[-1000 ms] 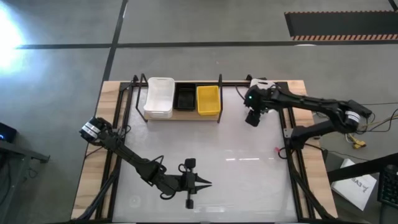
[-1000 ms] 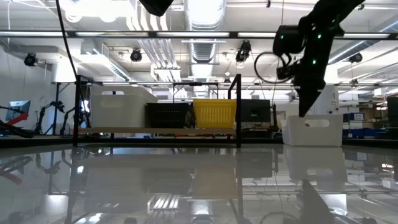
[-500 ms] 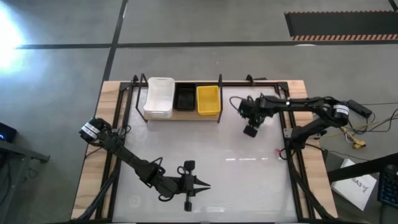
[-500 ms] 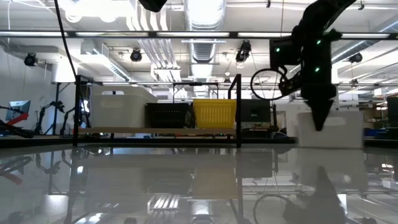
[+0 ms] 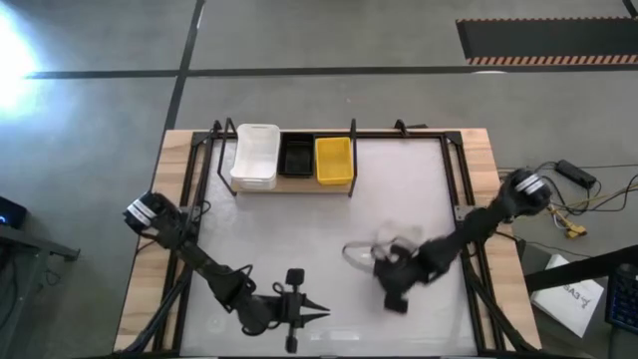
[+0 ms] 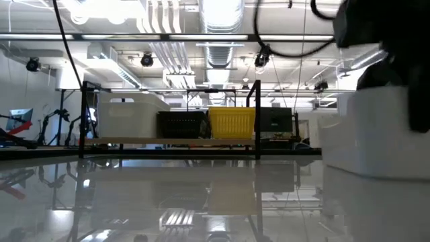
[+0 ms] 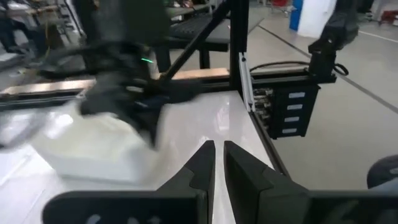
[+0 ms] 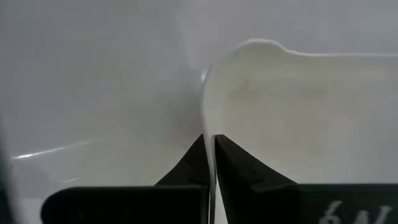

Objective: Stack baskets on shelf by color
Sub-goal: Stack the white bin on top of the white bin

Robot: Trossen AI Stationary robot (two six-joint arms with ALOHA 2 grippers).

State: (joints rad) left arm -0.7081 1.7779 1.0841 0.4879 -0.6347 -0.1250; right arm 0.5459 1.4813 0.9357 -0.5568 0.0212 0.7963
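High view: right hand low over the near-centre worktop, pinched on the rim of a loose white basket, blurred; the shelf lies well away across the worktop, carrying white basket, black basket and yellow basket side by side, long axes running away from the hand. Left hand waits nearby at the near edge. Low view: held basket a smooth, matte plastic block; shelf posts thin black wire. Left wrist view: left fingers nearly together, holding nothing. Right wrist view: fingers clamped on a thin glossy rim. Right arm is plainly the nearer carrier.
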